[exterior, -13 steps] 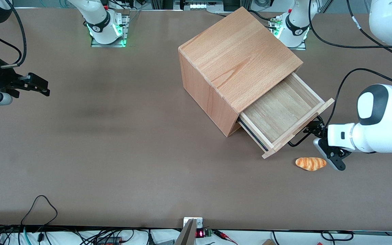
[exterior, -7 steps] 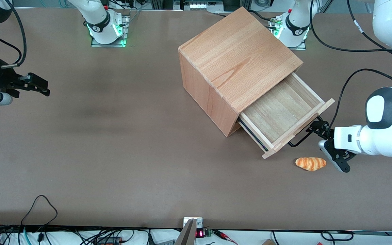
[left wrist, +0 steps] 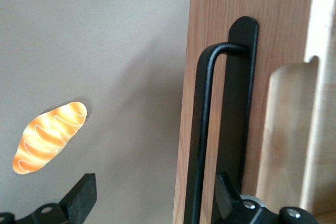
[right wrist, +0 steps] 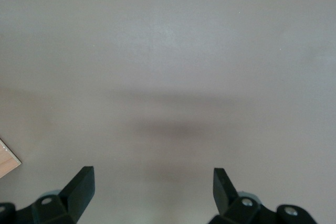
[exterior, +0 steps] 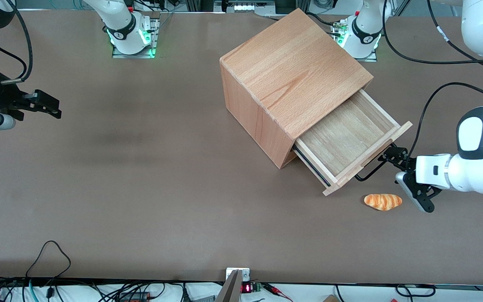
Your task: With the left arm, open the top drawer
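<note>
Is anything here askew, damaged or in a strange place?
Nothing looks damaged. The light-wood top drawer stands pulled out of the beech cabinet, which sits turned at an angle. An orange toy bread roll lies loose on the table beside the open black gripper.

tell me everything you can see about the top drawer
The top drawer is shallow, of light wood, pulled well out of the beech cabinet and empty inside. Its flat front panel carries a thin black bar handle. The left gripper is open in front of the panel, its fingers straddling the handle. A black runner shows along the drawer's side.
</note>
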Robot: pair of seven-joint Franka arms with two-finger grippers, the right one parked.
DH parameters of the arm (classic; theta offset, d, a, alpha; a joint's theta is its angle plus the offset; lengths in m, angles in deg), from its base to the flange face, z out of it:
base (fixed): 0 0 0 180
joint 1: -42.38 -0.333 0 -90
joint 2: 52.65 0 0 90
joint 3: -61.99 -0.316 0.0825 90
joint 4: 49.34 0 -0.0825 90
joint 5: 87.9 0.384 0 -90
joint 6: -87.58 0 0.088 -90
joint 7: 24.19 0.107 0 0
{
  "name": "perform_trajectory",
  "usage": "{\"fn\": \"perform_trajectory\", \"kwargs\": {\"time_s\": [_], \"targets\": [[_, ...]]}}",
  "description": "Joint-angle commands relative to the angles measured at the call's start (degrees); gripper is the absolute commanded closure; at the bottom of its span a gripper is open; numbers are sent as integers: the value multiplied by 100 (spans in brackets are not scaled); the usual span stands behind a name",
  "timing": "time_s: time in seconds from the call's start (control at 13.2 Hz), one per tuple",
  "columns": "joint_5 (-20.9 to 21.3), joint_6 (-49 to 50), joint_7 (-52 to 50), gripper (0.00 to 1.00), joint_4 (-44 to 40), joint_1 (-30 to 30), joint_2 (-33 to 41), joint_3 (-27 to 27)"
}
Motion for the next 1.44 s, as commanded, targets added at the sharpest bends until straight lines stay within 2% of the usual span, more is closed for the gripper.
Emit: {"fn": "perform_trajectory", "kwargs": {"time_s": [0.0,0.3,0.6,1.13,1.36], "targets": [[-125,328,-36,0,-299,-91,-52,36],[-90,460,-456,0,-308,-205,193,18],[-11,478,-1659,0,-290,-425,510,-78],[647,469,-2549,0,-229,-601,1133,-114],[727,408,-2822,0,-167,-618,1415,-122]]}}
